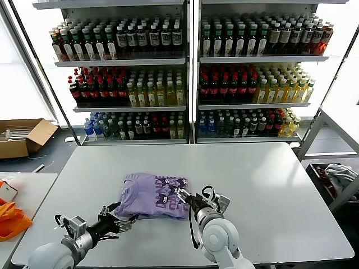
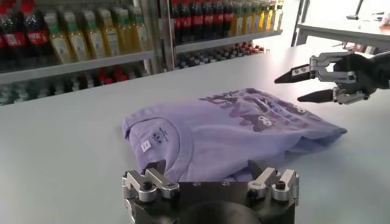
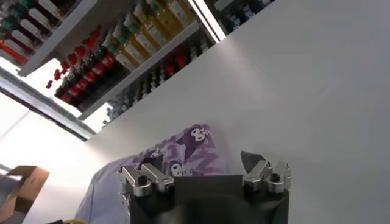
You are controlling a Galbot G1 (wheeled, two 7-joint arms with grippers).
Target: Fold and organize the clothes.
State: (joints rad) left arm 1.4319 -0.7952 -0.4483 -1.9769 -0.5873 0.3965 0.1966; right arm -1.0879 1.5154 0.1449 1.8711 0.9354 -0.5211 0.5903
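Folded lavender T-shirt [image 1: 152, 195]: one, on the white table [image 1: 269, 190]. End effectors: two, left end effector [image 1: 124, 222] and right end effector [image 1: 183, 195]. Shelving units with bottled drinks: two, left unit [image 1: 120, 61] and right unit [image 1: 258, 59], three stocked tiers visible in each. Bottles: too many to count. Cardboard box [image 1: 22, 137]: one, on the floor. Orange bag [image 1: 12, 219]: one, on a side table [image 1: 31, 188].

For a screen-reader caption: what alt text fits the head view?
A folded lavender T-shirt with a dark purple print lies on a white table, an open left gripper and open right gripper at its near edge. Shelves of bottled drinks stand behind.
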